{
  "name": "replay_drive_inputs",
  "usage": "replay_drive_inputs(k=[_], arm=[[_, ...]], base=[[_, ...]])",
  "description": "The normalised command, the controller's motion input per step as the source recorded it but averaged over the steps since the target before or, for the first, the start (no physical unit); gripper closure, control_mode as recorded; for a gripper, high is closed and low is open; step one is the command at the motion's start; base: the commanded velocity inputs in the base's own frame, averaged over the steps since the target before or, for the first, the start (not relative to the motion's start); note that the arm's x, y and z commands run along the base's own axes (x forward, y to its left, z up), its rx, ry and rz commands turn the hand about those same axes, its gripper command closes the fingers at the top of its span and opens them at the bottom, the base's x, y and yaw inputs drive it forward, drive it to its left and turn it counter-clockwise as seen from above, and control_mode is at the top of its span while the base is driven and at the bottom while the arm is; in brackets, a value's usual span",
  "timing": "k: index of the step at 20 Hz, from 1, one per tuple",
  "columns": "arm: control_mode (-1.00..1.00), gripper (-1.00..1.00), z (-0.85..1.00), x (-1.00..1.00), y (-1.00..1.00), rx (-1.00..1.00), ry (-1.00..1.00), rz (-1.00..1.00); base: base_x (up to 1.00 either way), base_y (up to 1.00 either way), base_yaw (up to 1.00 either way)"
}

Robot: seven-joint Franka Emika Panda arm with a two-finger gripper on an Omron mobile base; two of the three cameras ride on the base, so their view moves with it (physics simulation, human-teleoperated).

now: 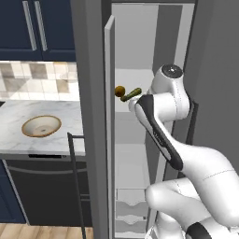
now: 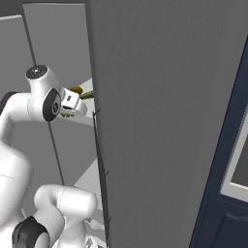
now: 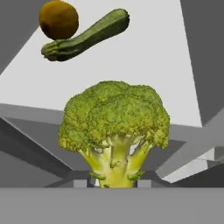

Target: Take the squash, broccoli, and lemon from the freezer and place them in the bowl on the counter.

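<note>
My claw [image 3: 114,183] clamped on the broccoli [image 3: 114,127] stalk inside the freezer [image 1: 135,84], squash [image 3: 87,36] and lemon [image 3: 58,19] touching on the white shelf beyond, bowl [image 1: 41,126] on counter [image 1: 18,116].

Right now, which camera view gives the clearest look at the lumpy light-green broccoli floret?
The hand view: the lumpy light-green broccoli floret stands centred and close, crown and pale stalk sharp, its stalk base at the claw. In the left base view the white arm covers that spot. In the right base view I cannot pick it out beside the hand.
</note>
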Motion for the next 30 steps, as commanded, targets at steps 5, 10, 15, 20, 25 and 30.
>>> replay_drive_inputs(k=[5, 10, 15, 20, 25, 30], arm=[[-1.00, 1.00, 0.13, -0.79, -0.19, 0.00, 0.00, 0.00], [-1.00, 1.00, 0.00, -0.66, 0.00, 0.00, 0.00, 0.00], [-1.00, 1.00, 0.00, -0.28, -0.15, 0.00, -0.01, 0.00], [-1.00, 1.00, 0.00, -0.02, -0.29, 0.00, -0.02, 0.00], [1.00, 1.00, 0.00, -0.07, -0.04, 0.00, -0.01, 0.00], [1.00, 1.00, 0.00, 0.00, 0.00, 0.00, 0.00, 0.00]], base=[[0.00, 0.00, 0.00], [0.00, 0.00, 0.00], [0.00, 0.00, 0.00], [0.00, 0.00, 0.00], [-0.79, 0.05, 0.00], [-1.00, 0.92, 0.03]])
